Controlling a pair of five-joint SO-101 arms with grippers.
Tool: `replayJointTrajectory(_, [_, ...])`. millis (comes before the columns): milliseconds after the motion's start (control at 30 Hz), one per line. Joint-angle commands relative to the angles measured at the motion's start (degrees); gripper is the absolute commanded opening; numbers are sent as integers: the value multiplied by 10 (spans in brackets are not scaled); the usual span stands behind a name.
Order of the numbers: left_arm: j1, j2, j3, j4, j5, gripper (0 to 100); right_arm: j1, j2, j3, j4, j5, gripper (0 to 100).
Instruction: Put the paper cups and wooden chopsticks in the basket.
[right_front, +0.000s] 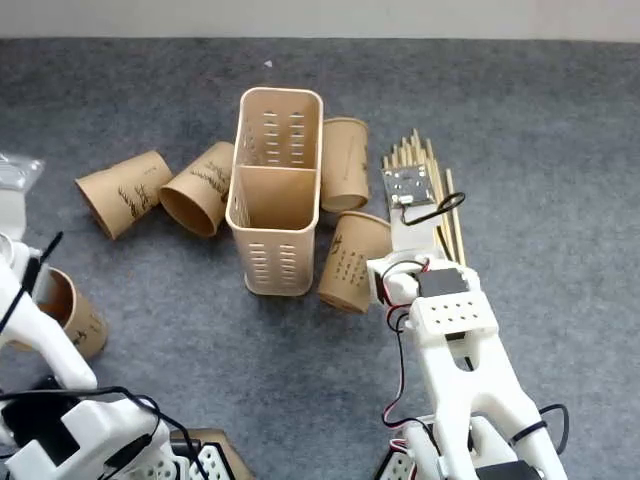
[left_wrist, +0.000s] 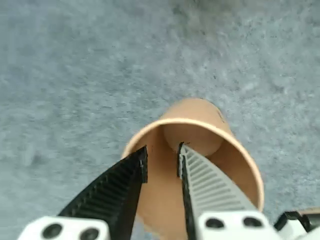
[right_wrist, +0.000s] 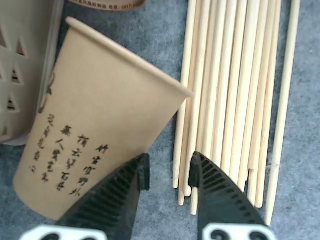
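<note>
1. Left gripper (left_wrist: 162, 155) is over the open mouth of the left cup (left_wrist: 200, 132). Its white finger (left_wrist: 210, 190) is inside the mouth and its black finger (left_wrist: 120, 190) is within the rim too. The jaws stand narrowly apart and are not clamped on the cup wall.
2. In the high view the left cup sits tilted at the table's left edge, against the left arm and well apart from the basket (right_front: 275, 255).
3. The basket stands upright mid-table, with slotted walls and two compartments split by a cross wall. All cups and chopsticks (right_wrist: 235, 90) lie outside it on the mat (right_front: 560, 150).
4. Right gripper (right_wrist: 169, 167) is released, with its jaws a little apart and nothing between them. It hangs over the near ends of the chopsticks, at the edge of the right cup (right_wrist: 100, 115). The right arm stretches from the near edge, wrist pointing down.
5. The right cup lies on its side, close against the basket's right wall, mouth facing away from the robot. Its rim reaches the nearest stick.
6. The chopsticks lie side by side in a bundle, with one stick slightly apart on the outer side.
7. The back cup (right_front: 345, 163) lies on its side beside the basket's far compartment.
8. The mid cup (right_front: 200, 188) lies against the basket's left wall. The far-left cup (right_front: 125, 193) lies just beside the mid cup.
</note>
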Motion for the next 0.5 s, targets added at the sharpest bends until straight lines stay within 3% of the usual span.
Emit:
replayJointTrajectory(0, [0,-48,-99,60,-2,204,-7,0,-2,-8,6,142])
replayJointTrajectory(200, [-20,-102,-152,76,-2,207,-7,0,-2,-8,6,142])
replayJointTrajectory(333, [-44,-101,-95,70,-6,207,-7,0,-2,-8,6,142])
replayJointTrajectory(467, [-44,-101,-7,4,-6,201,-7,0,-2,-8,6,142])
